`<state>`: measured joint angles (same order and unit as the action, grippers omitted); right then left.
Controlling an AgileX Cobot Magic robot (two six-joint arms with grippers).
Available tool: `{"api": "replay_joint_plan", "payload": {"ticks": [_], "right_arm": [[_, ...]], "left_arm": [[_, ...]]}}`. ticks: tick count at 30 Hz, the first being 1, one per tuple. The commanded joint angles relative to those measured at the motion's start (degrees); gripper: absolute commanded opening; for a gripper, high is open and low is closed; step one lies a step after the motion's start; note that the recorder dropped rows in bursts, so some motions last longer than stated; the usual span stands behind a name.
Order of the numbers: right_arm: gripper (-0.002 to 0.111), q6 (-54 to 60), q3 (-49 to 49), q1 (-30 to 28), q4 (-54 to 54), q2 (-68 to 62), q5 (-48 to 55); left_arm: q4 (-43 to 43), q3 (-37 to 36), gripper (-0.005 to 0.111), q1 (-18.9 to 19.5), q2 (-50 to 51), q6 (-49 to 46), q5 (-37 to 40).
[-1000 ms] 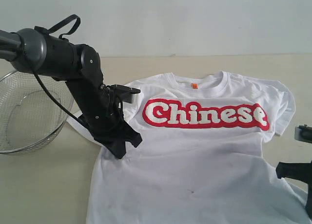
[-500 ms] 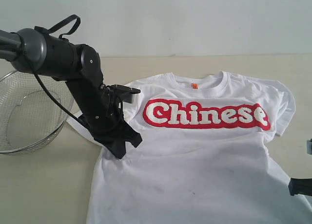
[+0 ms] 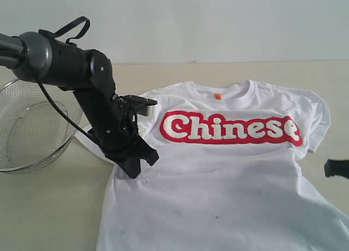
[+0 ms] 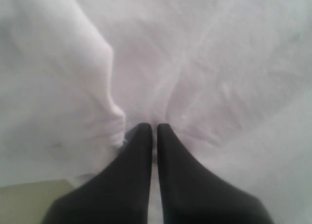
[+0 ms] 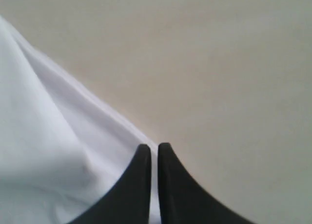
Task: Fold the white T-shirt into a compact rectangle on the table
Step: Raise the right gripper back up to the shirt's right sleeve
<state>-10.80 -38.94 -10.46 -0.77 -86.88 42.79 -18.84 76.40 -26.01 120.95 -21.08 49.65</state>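
The white T-shirt (image 3: 229, 180) lies face up on the table (image 3: 49, 207), with its red "Chinese" lettering (image 3: 230, 128) and orange neck tag (image 3: 217, 96) showing. My left gripper (image 3: 134, 170) is down at the shirt's left sleeve and armpit. Its jaws are shut and white cloth (image 4: 195, 63) bunches and creases around the tips (image 4: 152, 127). Only a black part of the right arm (image 3: 337, 168) shows at the exterior view's right edge. In the right wrist view my right gripper (image 5: 152, 147) is shut and empty above the shirt's side edge (image 5: 44, 151), with bare table (image 5: 219, 63) beside it.
A round wire-mesh basket (image 3: 32, 125) stands at the left edge of the table, just behind the left arm. A pale wall (image 3: 218, 22) rises behind the table's far edge.
The right arm slid out toward the right edge of the exterior view, then rose. The left arm and the upper part of the shirt have not moved.
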Motion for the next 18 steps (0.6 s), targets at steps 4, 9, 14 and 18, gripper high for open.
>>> {"api": "replay_joint_plan", "payload": {"ticks": [4, 9, 14, 18], "right_arm": [[0.0, 4.0, -16.8, -0.3, -2.0, -12.4, -2.3], [0.0, 5.6, -30.7, -0.4, -1.5, -22.9, 1.9], [0.0, 5.6, -43.1, -0.4, -2.0, -30.4, 5.3], [0.0, 6.5, -49.1, -0.4, -1.8, -34.3, 9.3]], "left_arm": [[0.0, 0.3, 0.005, 0.2, -0.4, -0.3, 0.2], [-0.2, 0.3, 0.005, 0.2, -0.4, -0.3, 1.2], [-0.2, 0.3, 0.005, 0.2, -0.4, -0.3, 1.6], [-0.2, 0.3, 0.005, 0.2, -0.4, -0.1, 1.6]]}}
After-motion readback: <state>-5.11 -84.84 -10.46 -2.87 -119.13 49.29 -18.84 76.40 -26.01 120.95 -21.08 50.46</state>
